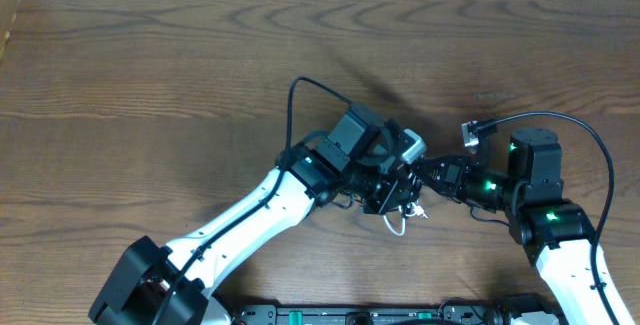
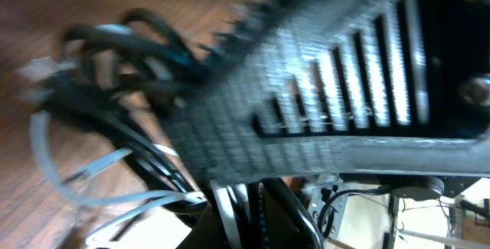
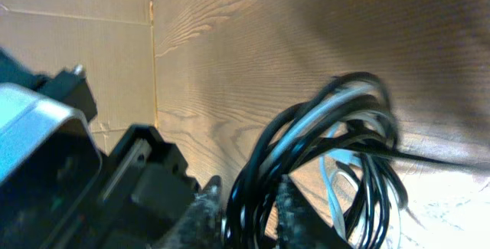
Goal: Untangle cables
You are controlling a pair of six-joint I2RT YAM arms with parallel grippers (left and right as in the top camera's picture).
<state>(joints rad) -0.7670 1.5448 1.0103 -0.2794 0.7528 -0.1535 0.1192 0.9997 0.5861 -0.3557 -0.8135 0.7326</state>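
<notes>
The cables (image 1: 399, 223) are a small bundle of white and black cords held between my two grippers at the table's middle front. A white loop hangs below it. My left gripper (image 1: 390, 195) is shut on the bundle from the left. In the blurred left wrist view the cords (image 2: 115, 184) run down between its fingers (image 2: 249, 222). My right gripper (image 1: 422, 177) meets it from the right. In the right wrist view its fingers (image 3: 249, 218) are closing on several black strands of the looped cables (image 3: 337, 142). The plug ends are hard to tell apart.
The wooden table (image 1: 150, 85) stretches back and to the left. A cardboard box (image 1: 8, 15) stands at the far left edge and also shows in the right wrist view (image 3: 76, 57). Thick black robot wires (image 1: 590, 140) arch over the left arm (image 1: 296, 95) and the right arm.
</notes>
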